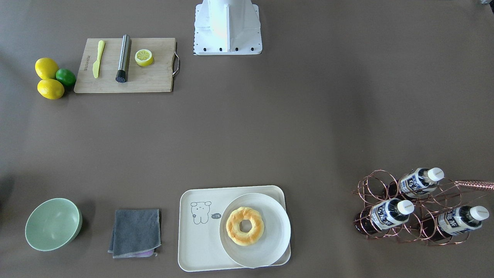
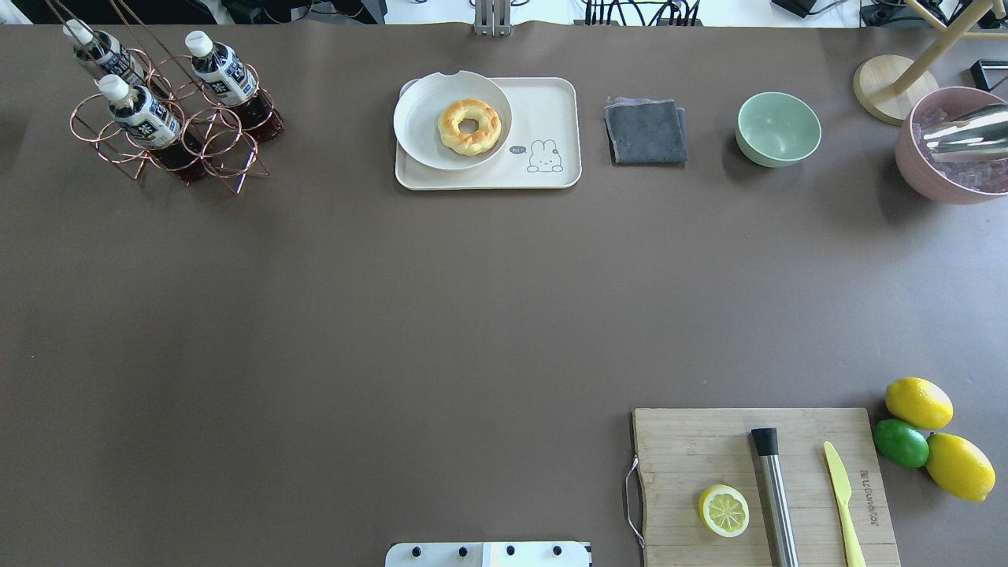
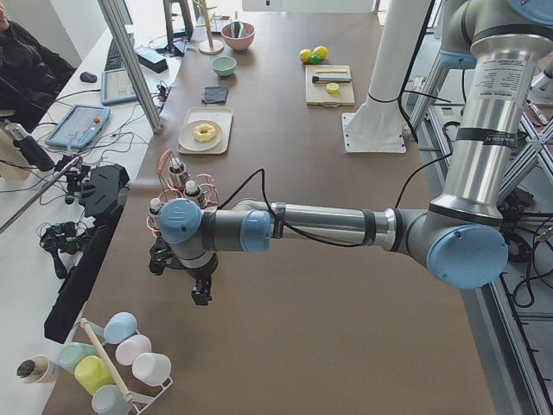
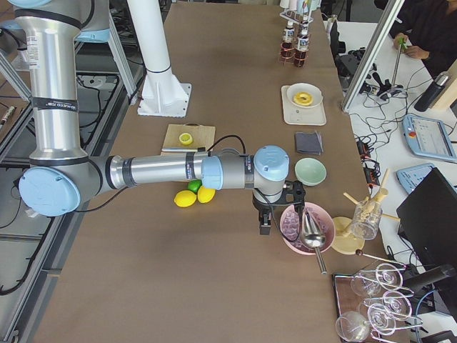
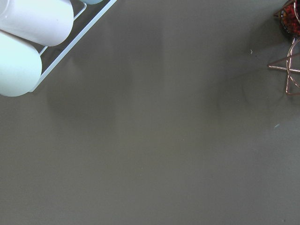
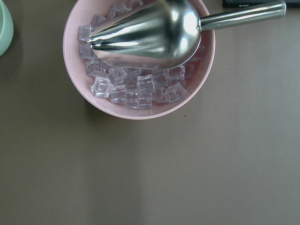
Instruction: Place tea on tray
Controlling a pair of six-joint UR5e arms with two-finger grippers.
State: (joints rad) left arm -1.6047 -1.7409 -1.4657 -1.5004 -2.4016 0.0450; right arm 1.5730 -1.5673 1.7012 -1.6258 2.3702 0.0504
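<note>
Tea bottles [image 2: 146,114], three alike, with white caps, white-and-navy labels and dark red-brown liquid. All three stand tilted in the rings of a copper wire rack [image 2: 223,146] at the far left of the table in the overhead view, well apart from the tray. Tray [image 2: 545,101], cream-white with rounded corners, at the middle of the table's far edge, with a small grey bear drawing on its bare right part. Plate [image 2: 413,118], round and white, lies on the tray's left part with its rim lapping over the tray's edge, and bears one doughnut [image 2: 469,126]. Cloth [image 2: 646,131], grey and folded, lies near the tray's right end. Green bowl [image 2: 778,128] sits beyond the cloth. Pink bowl [image 6: 140,115] holds ice cubes [image 6: 136,89], and a metal scoop [image 6: 150,33] rests across it. Cutting board [image 2: 685,449], wooden, lies near the robot on its right and carries a lemon half [image 2: 723,510], a steel rod [image 2: 776,496] and a yellow-green knife [image 2: 843,504]. Beside the board lie two lemons [image 2: 918,402] with a lime [image 2: 901,442] between them. Left gripper [image 3: 200,290] points down over bare table between the wire rack and a stand of pastel cups [image 3: 121,363]. How far it is open cannot be told, and nothing shows in its hold. Right gripper [image 4: 263,223] points down just beside the pink bowl. Its opening cannot be told either, and nothing shows in its hold.
</note>
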